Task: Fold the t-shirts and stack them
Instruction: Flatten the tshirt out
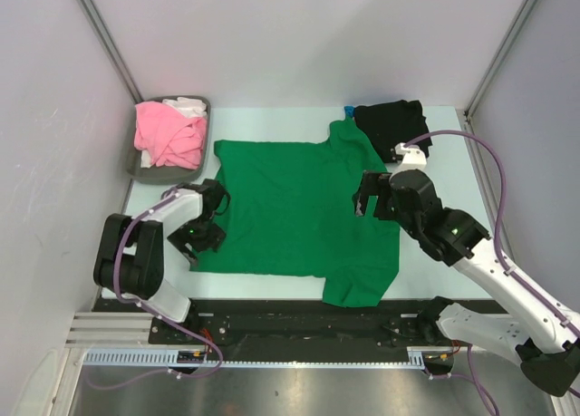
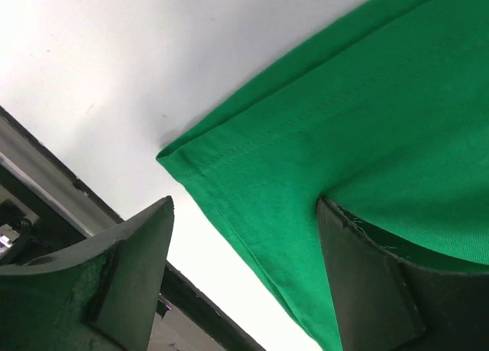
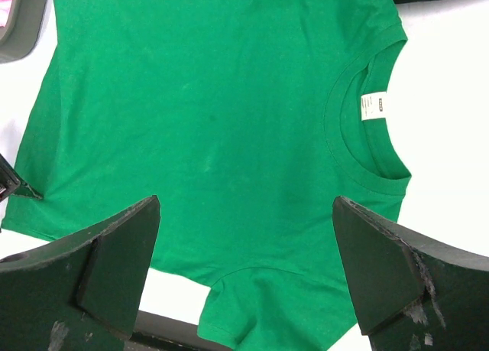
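A bright green t-shirt point(image 1: 299, 208) lies spread flat in the middle of the table, neck to the right. My left gripper point(image 1: 203, 233) is open and low at the shirt's near-left hem corner. In the left wrist view the hem point(image 2: 252, 213) runs between the fingers, and the right finger point(image 2: 367, 282) touches the cloth. My right gripper point(image 1: 370, 197) is open and hovers above the shirt's right side. Its view shows the shirt body point(image 3: 214, 114) and the white neck label point(image 3: 369, 106). A folded black t-shirt point(image 1: 391, 121) lies at the back right. Pink point(image 1: 168, 135) and white point(image 1: 188, 106) tees sit in the tray.
The dark grey tray point(image 1: 136, 167) stands at the back left and also shows in the right wrist view point(image 3: 19, 22). A bit of blue cloth point(image 1: 348, 111) peeks out beside the black shirt. The black front rail point(image 1: 299, 316) runs along the table's near edge. Walls close in both sides.
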Motion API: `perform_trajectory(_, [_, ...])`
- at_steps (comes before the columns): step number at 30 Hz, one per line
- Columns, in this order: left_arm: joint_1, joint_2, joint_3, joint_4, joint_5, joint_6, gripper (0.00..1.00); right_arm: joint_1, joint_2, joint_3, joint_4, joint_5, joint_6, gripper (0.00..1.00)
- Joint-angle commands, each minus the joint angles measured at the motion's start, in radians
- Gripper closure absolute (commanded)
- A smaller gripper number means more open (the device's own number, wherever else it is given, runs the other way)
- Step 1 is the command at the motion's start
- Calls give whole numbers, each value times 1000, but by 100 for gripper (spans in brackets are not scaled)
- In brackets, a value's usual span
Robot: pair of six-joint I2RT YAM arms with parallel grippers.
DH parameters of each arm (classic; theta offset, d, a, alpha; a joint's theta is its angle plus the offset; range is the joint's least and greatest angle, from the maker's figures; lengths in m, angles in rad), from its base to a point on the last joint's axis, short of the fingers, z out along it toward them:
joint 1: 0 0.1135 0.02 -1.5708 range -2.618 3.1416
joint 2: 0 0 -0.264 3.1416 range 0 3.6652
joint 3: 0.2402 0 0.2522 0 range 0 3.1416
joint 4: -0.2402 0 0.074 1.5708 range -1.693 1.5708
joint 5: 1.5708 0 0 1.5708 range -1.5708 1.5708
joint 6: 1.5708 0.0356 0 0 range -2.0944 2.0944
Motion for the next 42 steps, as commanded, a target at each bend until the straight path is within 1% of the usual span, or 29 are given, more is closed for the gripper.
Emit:
perform_trajectory(1, [123,60,-138,-103,-92,9,20,-16,-32,-3,1,-14,-20,0])
perform_trajectory(6, [149,6,-155,-132,-58,-18,23,-36,-27,-7,1,-30,-29,0])
perform_trajectory(9, [147,-96,-147,-192,-51,-46,25,-58,-19,-5,13,-27,-37,0])
perform_trajectory(10, [140,-162,-142,-206,-46,-51,26,-74,-15,-7,17,-33,-38,0])
perform_trajectory(12, [132,-234,-123,-250,-44,-57,26,-94,13,-7,28,-50,-41,0])
perform_trajectory(13, [121,-305,-115,-262,-46,-58,30,-123,24,-7,33,-54,-41,0])
perform_trajectory(16, [109,-414,-60,-302,-44,-52,33,-176,91,-7,57,-79,-37,0])
perform_trajectory(17, [106,-433,-41,-304,-41,-46,33,-215,111,-7,80,-111,-28,0])
perform_trajectory(20, [103,-453,37,-302,-46,-8,33,-269,188,-5,134,-178,-8,0])
perform_trajectory(23, [103,-404,129,-315,-99,23,31,-273,240,1,171,-200,-8,0])
perform_trajectory(24, [100,-379,175,-295,-109,53,30,-273,251,3,174,-203,-5,0])
perform_trajectory(26, [98,-355,210,-255,-127,93,25,-268,266,4,182,-233,-6,0])
perform_trajectory(27, [98,-338,221,-171,-118,163,23,-253,274,4,186,-238,-2,0])
perform_trajectory(29, [98,-319,224,-116,-106,202,15,-230,312,4,218,-244,-14,0])
perform_trajectory(30, [98,-313,214,-47,-98,233,11,-222,327,4,229,-251,-21,0])
perform_trajectory(31, [98,-312,207,-13,-84,250,4,-217,344,6,238,-272,-25,0])
perform_trajectory(33, [98,-321,180,96,-45,297,3,-217,392,4,257,-278,-17,0])
perform_trajectory(35, [98,-331,164,156,-12,322,0,-233,448,4,272,-274,-11,0])
perform_trajectory(37, [97,-344,143,228,34,354,0,-257,485,4,303,-322,-9,0])
perform_trajectory(40, [97,-362,112,297,90,376,0,-288,562,4,411,-440,-9,0])
perform_trajectory(42, [97,-364,111,317,108,389,0,-299,614,4,520,-479,1,0])
